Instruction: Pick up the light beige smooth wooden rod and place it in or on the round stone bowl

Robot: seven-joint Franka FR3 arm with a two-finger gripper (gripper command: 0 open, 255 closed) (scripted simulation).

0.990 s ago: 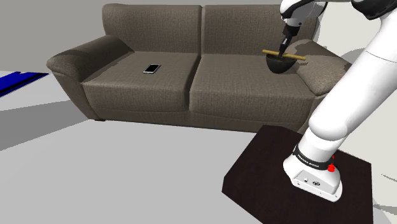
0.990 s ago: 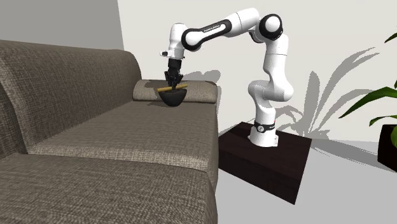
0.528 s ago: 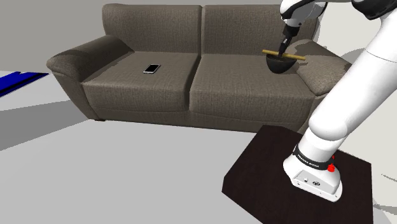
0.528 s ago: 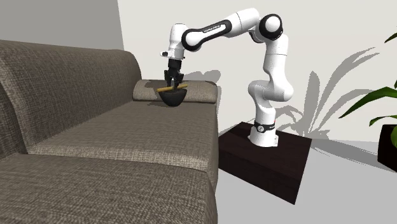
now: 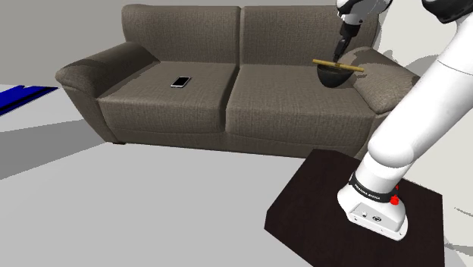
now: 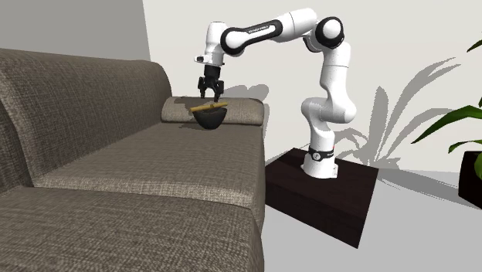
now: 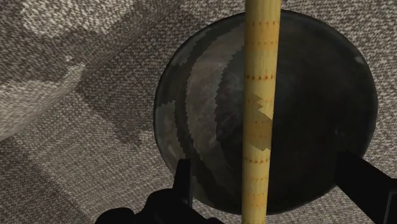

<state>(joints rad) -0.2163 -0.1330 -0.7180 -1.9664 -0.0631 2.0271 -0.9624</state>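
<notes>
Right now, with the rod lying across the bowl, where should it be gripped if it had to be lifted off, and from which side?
Take the rod at its middle, straight down from above. It lies across the bowl's rim, both ends overhanging, so the middle balances, and the hollow beneath leaves room for the jaws. The gripper hangs open over that spot.
</notes>
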